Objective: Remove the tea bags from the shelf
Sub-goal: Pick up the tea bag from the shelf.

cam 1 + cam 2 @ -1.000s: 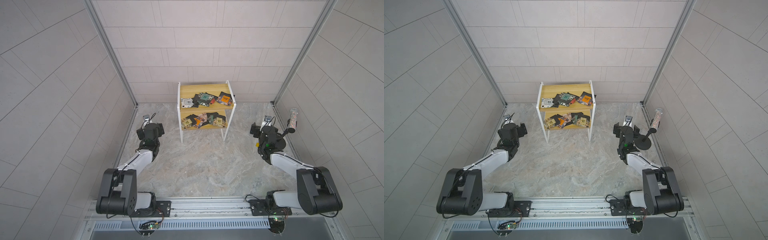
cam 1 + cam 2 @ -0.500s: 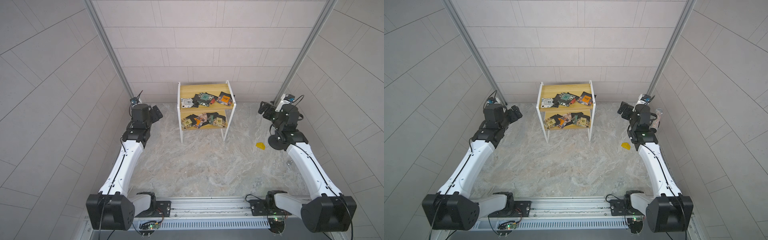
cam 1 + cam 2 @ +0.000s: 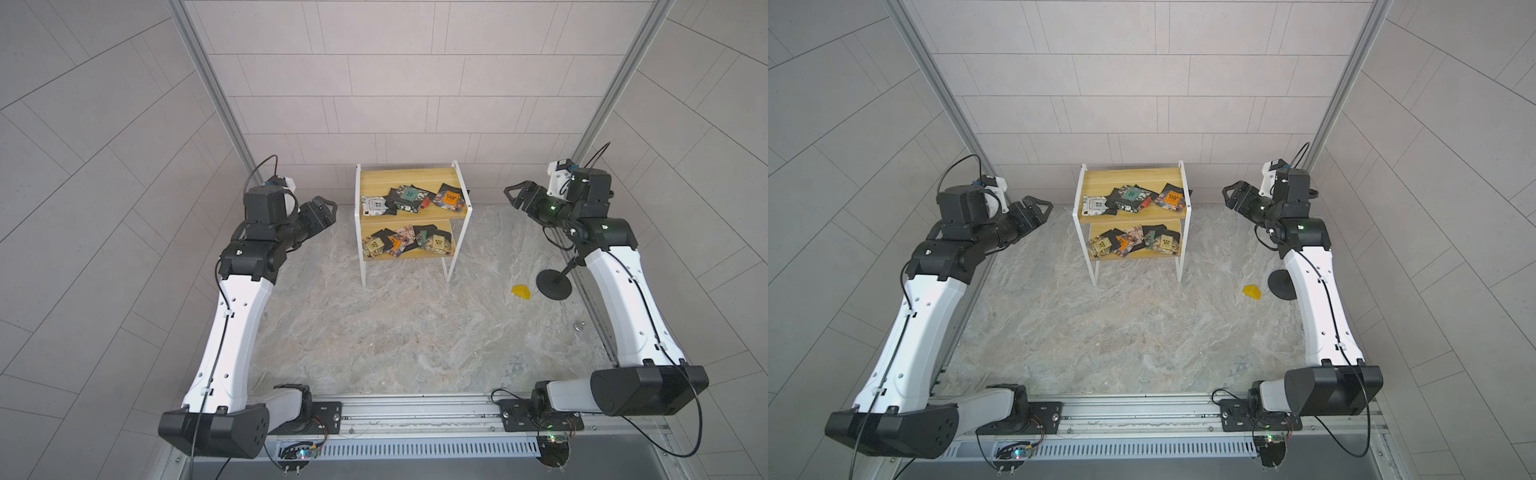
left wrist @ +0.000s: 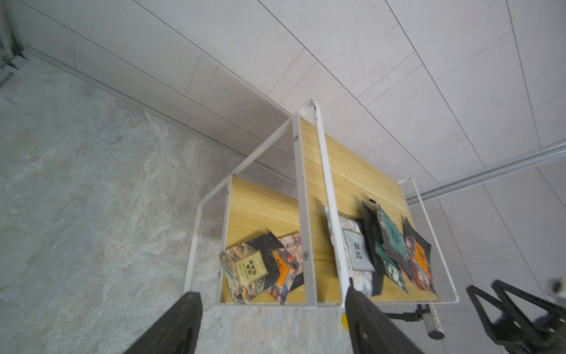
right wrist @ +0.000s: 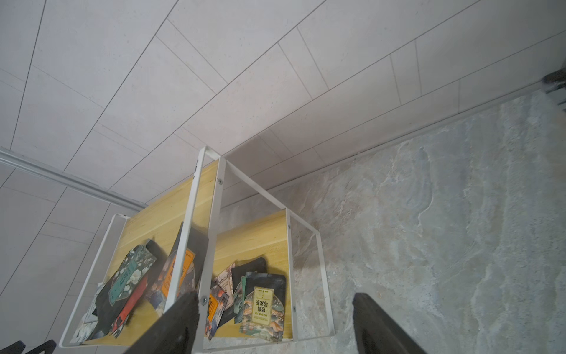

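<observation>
Overlapping on both shelf (image 3: 401,176) tiers; black-edged patterned tea bags (image 3: 409,195).

No wording could be read with certainty. The tan-labelled tea bag (image 5: 262,306), at the front edge of the lower board of the shelf (image 5: 251,236), carried a column of bold dark characters with a line of small capitals beneath, too small to make out. The white-labelled tea bag (image 4: 356,251) on the upper board showed blurred dark characters. The orange-labelled tea bag (image 3: 449,196) and the teal-labelled tea bag (image 3: 408,193) bore print too fine to read.
</observation>
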